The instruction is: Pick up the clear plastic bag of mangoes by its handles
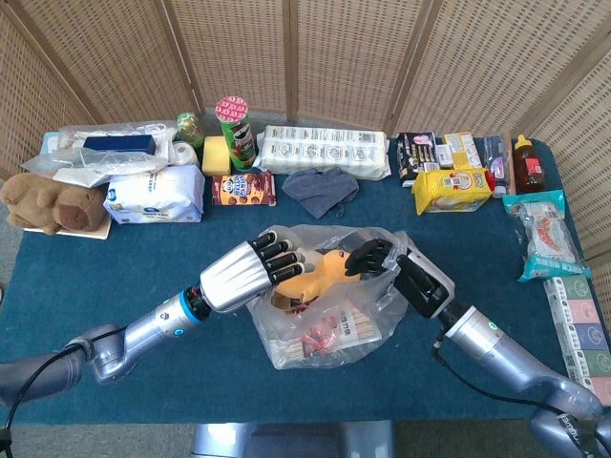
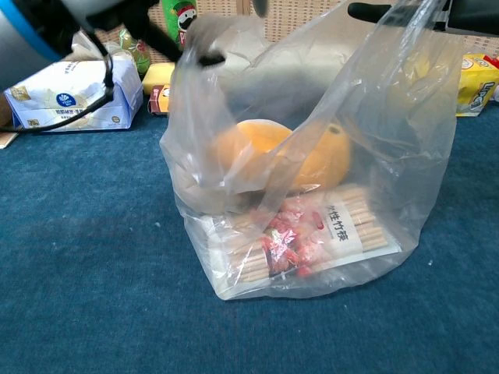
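Note:
The clear plastic bag [image 1: 329,315] stands mid-table with its mouth up, holding an orange mango [image 1: 320,270] and packets of sticks and sweets. In the chest view the bag [image 2: 374,156] fills the frame, the mango [image 2: 273,152] inside it. My right hand [image 1: 380,260] grips the bag's right handle and holds it stretched upward; only its dark fingers [image 2: 382,11] show in the chest view. My left hand [image 1: 256,274] is at the bag's left rim, fingers half curled and apart. One fingertip [image 2: 207,58] touches the plastic, with nothing gripped.
Goods line the table's back: a white pouch [image 1: 153,197], a green crisp tube [image 1: 235,132], a cookie box [image 1: 242,189], a grey cloth [image 1: 321,188], a yellow packet [image 1: 451,189]. A teddy bear [image 1: 50,203] lies far left; boxes [image 1: 578,315] line the right edge.

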Controlling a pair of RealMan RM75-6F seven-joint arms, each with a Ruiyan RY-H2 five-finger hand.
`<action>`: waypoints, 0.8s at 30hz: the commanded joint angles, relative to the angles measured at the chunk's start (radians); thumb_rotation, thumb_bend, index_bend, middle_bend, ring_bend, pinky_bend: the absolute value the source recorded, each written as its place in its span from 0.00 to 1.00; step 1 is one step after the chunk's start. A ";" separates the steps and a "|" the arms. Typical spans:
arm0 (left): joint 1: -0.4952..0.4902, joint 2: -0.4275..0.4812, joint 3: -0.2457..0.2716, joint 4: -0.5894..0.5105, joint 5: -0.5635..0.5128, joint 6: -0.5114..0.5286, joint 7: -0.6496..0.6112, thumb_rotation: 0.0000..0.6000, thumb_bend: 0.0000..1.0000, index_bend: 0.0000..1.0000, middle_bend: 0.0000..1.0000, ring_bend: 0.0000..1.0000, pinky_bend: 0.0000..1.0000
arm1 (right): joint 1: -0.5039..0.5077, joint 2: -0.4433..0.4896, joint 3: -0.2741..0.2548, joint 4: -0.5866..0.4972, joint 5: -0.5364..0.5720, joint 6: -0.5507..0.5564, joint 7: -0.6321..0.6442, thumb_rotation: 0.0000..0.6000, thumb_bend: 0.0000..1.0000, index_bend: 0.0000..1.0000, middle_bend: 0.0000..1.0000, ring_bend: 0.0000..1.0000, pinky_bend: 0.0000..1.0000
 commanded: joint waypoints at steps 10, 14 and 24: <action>-0.058 0.044 -0.092 -0.061 -0.027 0.029 0.041 1.00 0.26 0.37 0.39 0.27 0.35 | 0.007 -0.015 0.009 0.010 0.018 -0.021 -0.013 0.42 0.20 0.38 0.37 0.31 0.26; -0.073 0.071 -0.110 -0.097 -0.044 0.008 0.066 1.00 0.24 0.37 0.35 0.23 0.31 | 0.013 -0.025 0.016 0.018 0.023 -0.030 -0.015 0.42 0.20 0.38 0.37 0.30 0.25; -0.118 0.116 -0.143 -0.144 -0.074 -0.048 0.122 1.00 0.21 0.37 0.32 0.21 0.30 | 0.034 -0.053 0.025 0.036 0.016 -0.049 -0.019 0.40 0.18 0.38 0.36 0.29 0.23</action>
